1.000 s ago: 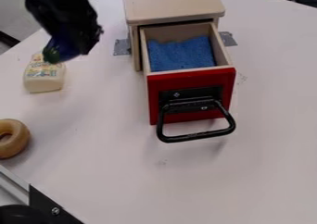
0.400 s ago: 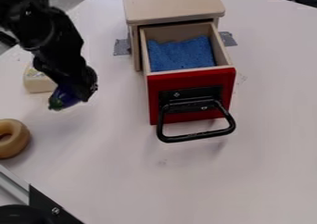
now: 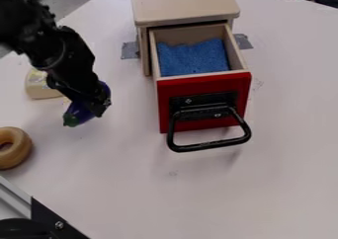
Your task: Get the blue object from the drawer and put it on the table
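In my camera view, the black arm (image 3: 66, 50) comes in from the upper left, and I have its gripper (image 3: 92, 104) hanging over the left part of the white table (image 3: 277, 174), well apart from the drawer. The claw is closed around the middle of a blue-purple toy eggplant (image 3: 79, 113), apart only as far as the toy's body makes it; the exact gap I can't tell from here. The eggplant is tilted, its green tip pointing down and to the left, with purple showing on both sides of the dark fingers. It is outside the drawer, but I can't tell whether it touches the tabletop. The wooden drawer (image 3: 243, 58) stands pulled out of its small cabinet (image 3: 182, 6), with a red front (image 3: 204, 87), a black loop handle (image 3: 208, 146) and a rough blue lining (image 3: 191, 60) inside. Gray tape (image 3: 130, 50) shows at both sides of the cabinet. Behind the claw I see a pale, squat container (image 3: 39, 89), partly hidden by the arm, and nearer me a tan ring (image 3: 20, 151) lies at the left edge. A metal rail (image 3: 15, 196) and a black bracket (image 3: 56, 223) cross the lower left corner.
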You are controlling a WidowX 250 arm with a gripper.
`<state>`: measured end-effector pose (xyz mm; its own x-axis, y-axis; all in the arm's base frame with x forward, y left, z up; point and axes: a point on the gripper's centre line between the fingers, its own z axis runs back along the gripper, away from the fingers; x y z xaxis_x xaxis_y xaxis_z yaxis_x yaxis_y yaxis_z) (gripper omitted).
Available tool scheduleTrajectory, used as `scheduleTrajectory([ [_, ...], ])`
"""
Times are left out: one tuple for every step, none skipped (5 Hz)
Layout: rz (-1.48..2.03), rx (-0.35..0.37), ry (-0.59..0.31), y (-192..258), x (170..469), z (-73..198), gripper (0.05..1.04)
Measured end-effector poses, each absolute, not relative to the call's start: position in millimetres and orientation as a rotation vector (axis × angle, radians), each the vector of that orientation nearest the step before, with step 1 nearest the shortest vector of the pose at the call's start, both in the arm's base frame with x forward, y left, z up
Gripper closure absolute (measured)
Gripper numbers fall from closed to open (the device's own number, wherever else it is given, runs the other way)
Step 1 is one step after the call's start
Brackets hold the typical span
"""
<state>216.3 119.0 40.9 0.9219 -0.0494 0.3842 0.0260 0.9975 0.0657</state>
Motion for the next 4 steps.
scheduleTrajectory([
  [-0.025,0.061,-0.364,120,217,30,0.359],
  [-0.010,0.074,-0.343,123,217,24,0.319],
  [0.012,0.099,-0.307,122,217,25,0.095],
  [0.016,0.095,-0.335,118,219,41,0.084],
])
